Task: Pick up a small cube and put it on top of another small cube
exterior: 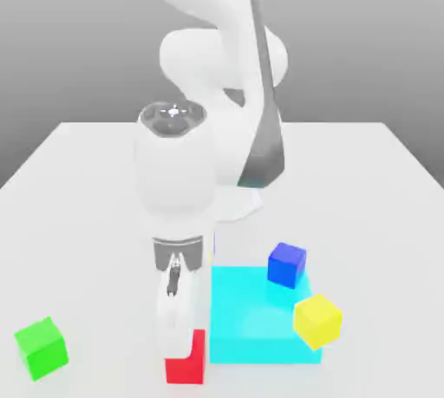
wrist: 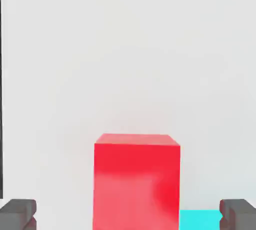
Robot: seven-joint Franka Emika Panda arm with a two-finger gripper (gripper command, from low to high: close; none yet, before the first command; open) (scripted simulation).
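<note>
The small red cube (exterior: 187, 362) sits on the white table near its front edge, just to the exterior view's left of the flat cyan block (exterior: 260, 318). My gripper (exterior: 176, 336) hangs right over the red cube and partly covers it. In the hand view the red cube (wrist: 136, 181) lies between my two grey fingertips (wrist: 18, 214), which stand wide apart on either side without touching it, so the gripper (wrist: 128, 215) is open. The small deep blue cube (exterior: 286, 264) rests on the far corner of the cyan block.
A yellow cube (exterior: 317, 320) sits tilted at the cyan block's edge on the exterior view's right. A green cube (exterior: 41, 349) stands at the front on the exterior view's left. The arm's white body (exterior: 208, 127) rises behind the gripper.
</note>
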